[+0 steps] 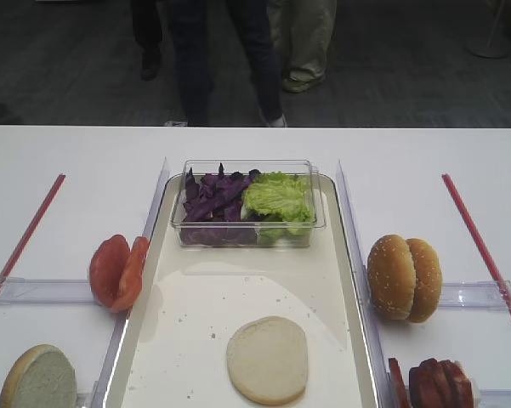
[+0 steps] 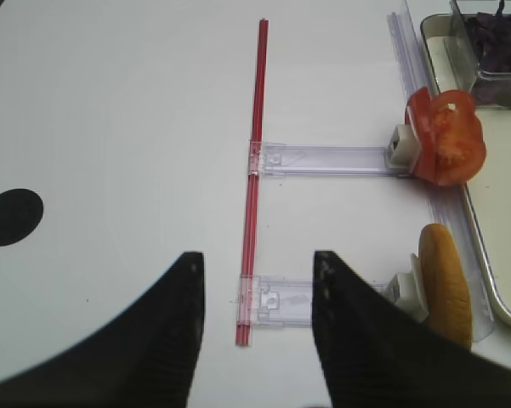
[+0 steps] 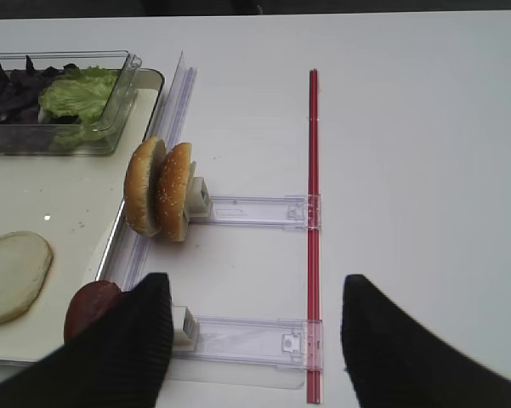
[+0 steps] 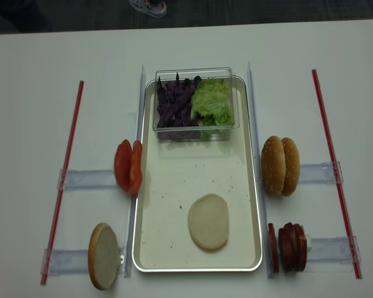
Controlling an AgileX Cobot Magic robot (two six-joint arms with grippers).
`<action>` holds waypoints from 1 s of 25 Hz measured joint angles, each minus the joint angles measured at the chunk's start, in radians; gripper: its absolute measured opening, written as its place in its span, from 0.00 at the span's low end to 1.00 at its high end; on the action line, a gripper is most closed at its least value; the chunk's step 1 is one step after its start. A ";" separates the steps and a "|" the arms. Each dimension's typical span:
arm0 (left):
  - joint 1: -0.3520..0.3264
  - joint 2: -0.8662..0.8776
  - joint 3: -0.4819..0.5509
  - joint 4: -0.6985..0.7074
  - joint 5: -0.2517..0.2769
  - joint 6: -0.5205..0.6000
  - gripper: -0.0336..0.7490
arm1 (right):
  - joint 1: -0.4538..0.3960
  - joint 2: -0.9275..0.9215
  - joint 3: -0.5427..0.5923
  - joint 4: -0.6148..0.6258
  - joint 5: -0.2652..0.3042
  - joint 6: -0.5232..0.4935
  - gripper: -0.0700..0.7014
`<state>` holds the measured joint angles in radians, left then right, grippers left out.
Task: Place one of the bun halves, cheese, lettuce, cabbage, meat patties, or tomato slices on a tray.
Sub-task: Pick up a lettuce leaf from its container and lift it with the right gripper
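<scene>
A pale bun half (image 1: 267,359) lies cut face up on the cream tray (image 4: 174,186). Two more bun halves (image 4: 280,166) stand on edge right of the tray, and one (image 4: 103,256) stands at the front left. Tomato slices (image 4: 128,167) stand left of the tray, meat patties (image 4: 288,246) at the front right. Lettuce (image 1: 278,197) and cabbage (image 1: 212,197) fill a tub. Cheese is out of view. My right gripper (image 3: 256,279) hangs open beside the patties (image 3: 89,308). My left gripper (image 2: 257,255) is open over bare table, left of the bun half (image 2: 446,285).
The clear plastic tub (image 1: 248,228) sits at the tray's far end. Red strips (image 4: 63,180) (image 4: 335,174) and clear plastic holders (image 3: 255,211) flank the tray. People's legs (image 1: 229,59) stand beyond the far table edge. A black dot (image 2: 13,217) marks the table.
</scene>
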<state>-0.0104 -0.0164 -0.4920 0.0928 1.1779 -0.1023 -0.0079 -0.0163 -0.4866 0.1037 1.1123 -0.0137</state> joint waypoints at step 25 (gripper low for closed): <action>0.000 0.000 0.000 0.000 0.000 0.000 0.41 | 0.000 0.000 0.000 0.000 0.000 0.000 0.69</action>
<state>-0.0104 -0.0164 -0.4920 0.0928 1.1779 -0.1023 -0.0079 -0.0163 -0.4866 0.1037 1.1123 -0.0137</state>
